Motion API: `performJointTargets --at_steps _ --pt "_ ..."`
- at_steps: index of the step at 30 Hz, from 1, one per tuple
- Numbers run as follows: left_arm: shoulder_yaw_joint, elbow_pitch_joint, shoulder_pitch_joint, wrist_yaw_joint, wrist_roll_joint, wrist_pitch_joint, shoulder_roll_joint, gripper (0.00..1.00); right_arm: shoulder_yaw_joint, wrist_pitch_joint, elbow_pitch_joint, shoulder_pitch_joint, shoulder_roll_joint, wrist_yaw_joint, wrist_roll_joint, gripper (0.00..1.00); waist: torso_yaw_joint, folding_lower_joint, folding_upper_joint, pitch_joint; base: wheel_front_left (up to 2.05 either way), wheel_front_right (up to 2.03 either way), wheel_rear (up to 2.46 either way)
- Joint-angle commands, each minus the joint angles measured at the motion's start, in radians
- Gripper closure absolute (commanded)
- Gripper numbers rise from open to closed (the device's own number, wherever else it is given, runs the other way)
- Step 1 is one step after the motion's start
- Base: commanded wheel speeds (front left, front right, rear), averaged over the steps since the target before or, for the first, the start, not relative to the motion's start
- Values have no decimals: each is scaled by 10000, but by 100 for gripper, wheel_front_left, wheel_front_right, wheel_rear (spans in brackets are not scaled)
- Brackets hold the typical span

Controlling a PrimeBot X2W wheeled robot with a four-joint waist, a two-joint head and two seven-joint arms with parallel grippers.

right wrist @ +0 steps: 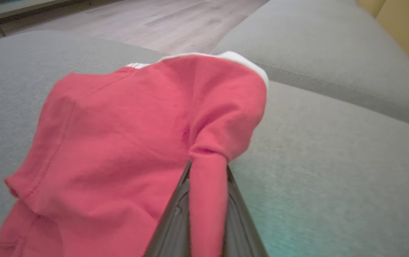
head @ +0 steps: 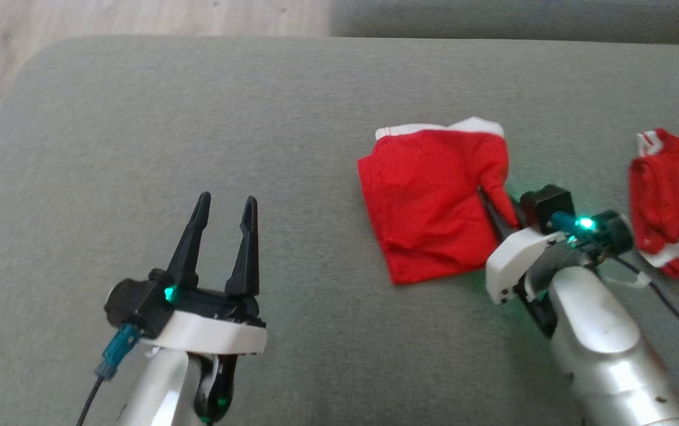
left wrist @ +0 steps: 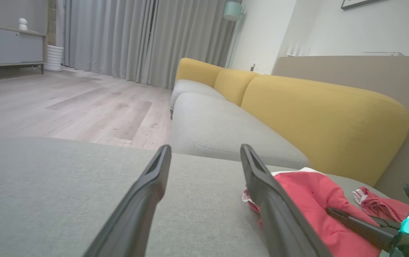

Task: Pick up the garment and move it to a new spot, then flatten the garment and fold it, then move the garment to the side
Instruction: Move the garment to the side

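r hand (right wrist: pixel 208 171) in tight pinch on red garment (head: pixel 428 189) fold; l hand (head: pixel 224 204) spread wide, empty

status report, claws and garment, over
Right claw shut on red garment, right edge pinched. Left claw open, empty, over grey cushion. Farther right, second red garment, not touching.

Left gripper (head: pixel 227 198): black tapered fingers (head: pixel 196 236), white wrist shell (head: pixel 209 334), green light (head: pixel 169 292), teal plug (head: pixel 115 352), black cable (head: pixel 87 405). Silver forearms (head: pixel 597 322).
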Motion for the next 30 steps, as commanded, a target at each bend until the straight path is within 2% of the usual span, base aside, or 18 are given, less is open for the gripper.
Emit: performJointTargets --at_steps 1,5,8,13,19,25,30 --pt "209 -404 -537 -23 74 -51 47 0 147 -99 -382 -401 -127 -9 -90 100 -313 0 0 -49 0 0 0" --pt "106 -499 -638 -15 49 -51 47 0 576 112 -878 -482 -920 -9 -301 100 -887 0 0 -102 0 0 0" --pt "27 -537 -681 -4 54 -51 47 0 1013 394 -1223 -544 -1762 -9 -122 100 -1282 0 0 -85 0 0 0" --pt "-35 -536 -773 -3 96 -51 47 0 1591 699 -1856 -739 -3278 -9 708 100 -1766 0 0 98 0 0 0" --pt "-112 -510 -924 -15 93 -51 47 0 1947 881 -2090 -949 -4981 -9 1528 100 -2005 0 0 407 0 0 0" --pt "-255 -489 -1146 -34 154 -51 47 0 1890 887 -1504 -1062 -5819 -9 1956 100 -2000 0 0 849 0 0 0" --pt "-259 -443 -1352 -48 209 -51 47 0 1570 881 -764 -1304 -6055 -9 1894 100 -1837 0 0 1281 0 0 0"
